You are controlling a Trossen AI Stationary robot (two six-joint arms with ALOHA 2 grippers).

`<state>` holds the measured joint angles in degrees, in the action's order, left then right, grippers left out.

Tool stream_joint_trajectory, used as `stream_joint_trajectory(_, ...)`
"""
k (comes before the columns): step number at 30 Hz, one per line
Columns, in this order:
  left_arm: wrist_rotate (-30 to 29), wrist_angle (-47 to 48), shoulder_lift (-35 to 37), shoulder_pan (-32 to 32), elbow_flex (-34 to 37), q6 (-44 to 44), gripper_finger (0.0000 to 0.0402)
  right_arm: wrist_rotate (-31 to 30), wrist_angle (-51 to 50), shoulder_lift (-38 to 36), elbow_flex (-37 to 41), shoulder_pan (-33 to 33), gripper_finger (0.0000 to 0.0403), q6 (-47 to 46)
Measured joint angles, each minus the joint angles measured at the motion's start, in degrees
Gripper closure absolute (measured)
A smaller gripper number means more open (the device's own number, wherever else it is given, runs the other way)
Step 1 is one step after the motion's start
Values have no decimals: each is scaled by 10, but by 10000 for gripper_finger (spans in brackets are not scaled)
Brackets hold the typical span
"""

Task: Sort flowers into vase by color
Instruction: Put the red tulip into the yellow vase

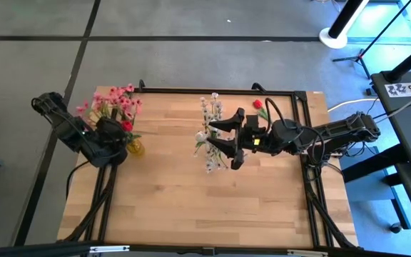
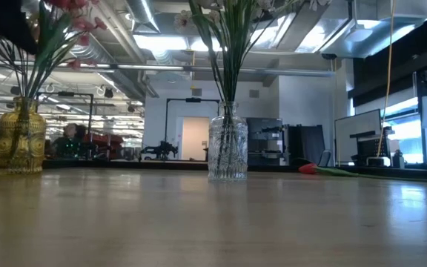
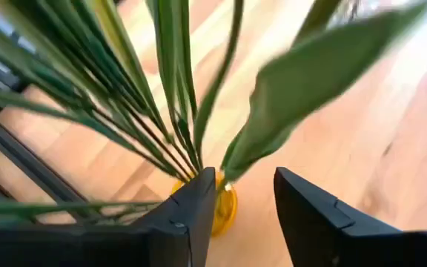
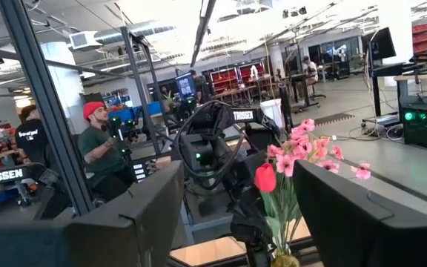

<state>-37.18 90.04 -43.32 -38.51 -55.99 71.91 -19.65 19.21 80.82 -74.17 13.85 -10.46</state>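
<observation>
A yellow vase point(image 1: 135, 148) point(image 2: 20, 141) near the table's left far corner holds pink blossom sprays point(image 1: 113, 100) point(image 4: 302, 144) and a red rosebud point(image 1: 126, 126) point(image 4: 265, 178). My left gripper point(image 1: 123, 141) point(image 3: 245, 178) hangs open just above this vase point(image 3: 227, 209), its fingers on either side of a green leaf point(image 3: 273, 126). A clear glass vase point(image 2: 228, 148) at mid-table holds white sprigs point(image 1: 211, 107) and a white rosebud point(image 1: 202, 135). My right gripper point(image 1: 210, 137) point(image 4: 237, 174) is open, level and raised over those white flowers. Another red rosebud point(image 1: 260, 106) point(image 2: 310, 169) lies flat on the table.
The black frame rail point(image 1: 220, 91) runs along the table's far edge. The near half of the wooden tabletop point(image 1: 205, 207) holds nothing. People point(image 4: 98, 148) and benches show in the room beyond the table's left side.
</observation>
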Motion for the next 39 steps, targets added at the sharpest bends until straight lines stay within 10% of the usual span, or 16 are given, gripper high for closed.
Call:
stream_joint_trajectory(26, 252, -131, -2, 1, -158, -137, 255, -9, -28, -56, 0, 0, 150, -12)
stream_joint_trajectory(34, 225, -423, -1, 1, -193, -310, 255, -226, -250, -134, -1, -8, 150, -100)
stream_joint_trajectory(39, 192, -558, -12, 1, -193, -437, 255, -274, -560, -172, -1, -70, 150, -357)
